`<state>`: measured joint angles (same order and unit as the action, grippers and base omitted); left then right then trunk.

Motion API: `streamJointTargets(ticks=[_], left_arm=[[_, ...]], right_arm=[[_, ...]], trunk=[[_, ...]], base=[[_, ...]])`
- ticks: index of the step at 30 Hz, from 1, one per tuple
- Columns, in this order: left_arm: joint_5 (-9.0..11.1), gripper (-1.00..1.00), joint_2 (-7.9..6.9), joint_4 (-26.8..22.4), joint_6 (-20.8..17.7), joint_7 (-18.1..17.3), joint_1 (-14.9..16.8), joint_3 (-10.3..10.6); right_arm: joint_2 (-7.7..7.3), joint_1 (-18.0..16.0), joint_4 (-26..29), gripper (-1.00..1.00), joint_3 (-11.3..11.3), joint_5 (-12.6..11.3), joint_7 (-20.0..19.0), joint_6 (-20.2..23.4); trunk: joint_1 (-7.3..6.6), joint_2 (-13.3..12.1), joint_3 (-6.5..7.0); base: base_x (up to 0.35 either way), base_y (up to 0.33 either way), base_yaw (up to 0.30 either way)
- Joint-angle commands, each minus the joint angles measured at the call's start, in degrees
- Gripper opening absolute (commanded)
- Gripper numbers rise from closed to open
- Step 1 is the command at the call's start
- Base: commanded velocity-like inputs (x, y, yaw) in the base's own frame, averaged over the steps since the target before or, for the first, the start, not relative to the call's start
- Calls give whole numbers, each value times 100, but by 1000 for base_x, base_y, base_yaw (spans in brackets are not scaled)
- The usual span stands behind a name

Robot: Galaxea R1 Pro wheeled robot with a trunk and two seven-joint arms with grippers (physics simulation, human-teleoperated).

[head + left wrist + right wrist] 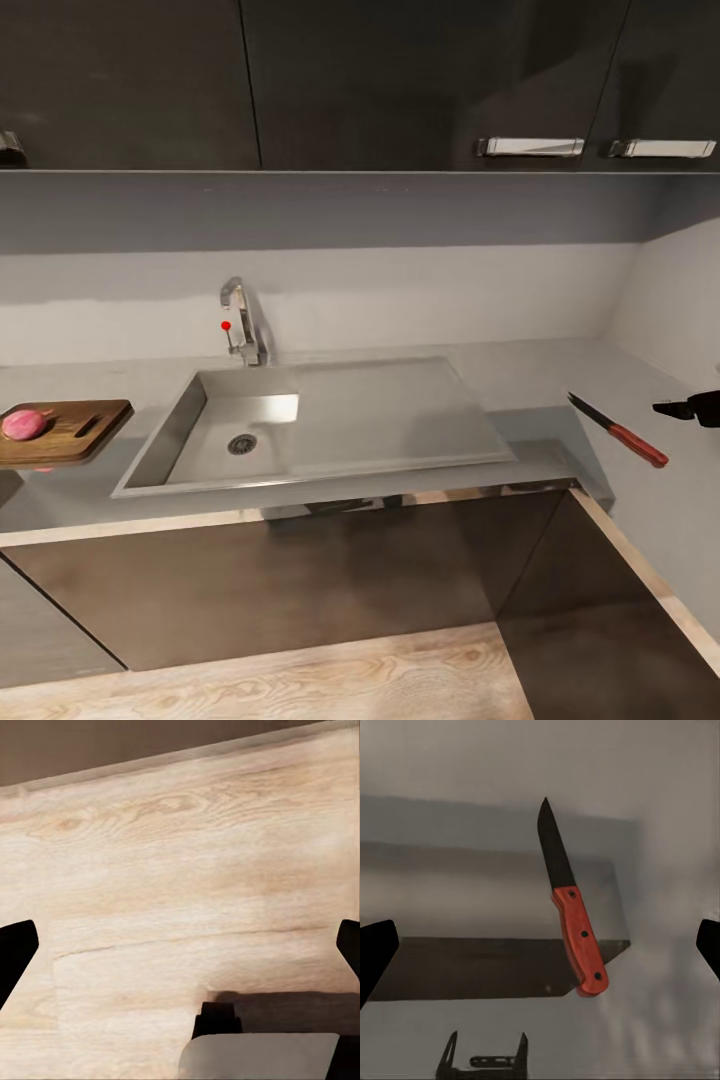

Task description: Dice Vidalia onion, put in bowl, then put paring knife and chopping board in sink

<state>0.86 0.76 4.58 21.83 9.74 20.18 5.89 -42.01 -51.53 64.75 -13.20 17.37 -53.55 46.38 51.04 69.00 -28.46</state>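
The steel sink (380, 410) lies in the middle of the grey countertop (540, 385), its basin holding nothing, the faucet (243, 320) behind it. On the dark chopping board (70, 435) at the far left rests the pink onion (24, 424). The red-handled paring knife (620, 432) lies flat on the right stretch of counter. My right gripper (690, 408) hovers just right of it; in the right wrist view the knife (572, 919) lies ahead of the open gripper (540, 960), untouched. My left gripper (180, 960) is open over the wooden floor. The bowl is out of view.
Dark wall cabinets (400, 80) with metal handles hang above the backsplash. The counter turns a corner at the right along a side wall (670, 300). Dark base cabinets (300, 580) stand under the counter, with light wooden floor (350, 680) in front.
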Motion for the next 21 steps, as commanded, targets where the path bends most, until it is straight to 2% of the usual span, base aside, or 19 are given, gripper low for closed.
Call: streamJointTargets(ticks=[1,8,11,16,21], left_arm=[[2,100,-21,25,11,30,-27,53],[6,100,-88,24,-100,-55,-109,53],[4,100,-91,19,-281,-77,-122,53],[9,100,-89,17,-501,-90,-127,53],[15,100,-65,10,-681,-80,-128,48]], right_arm=[[0,-6,-65,100,-8,70,-57,10],[0,-2,-288,100,-7,89,-59,-286],[0,1,-345,100,-7,110,-59,-346],[0,2,-504,100,-7,245,-59,-378],[0,3,-543,100,-7,282,-59,-383]], trunk=[[0,4,-5],[0,4,-5],[0,4,-5],[0,4,-11],[0,4,-16]], base=[[0,0,0],[0,0,0],[19,0,0],[140,0,0],[151,0,0]])
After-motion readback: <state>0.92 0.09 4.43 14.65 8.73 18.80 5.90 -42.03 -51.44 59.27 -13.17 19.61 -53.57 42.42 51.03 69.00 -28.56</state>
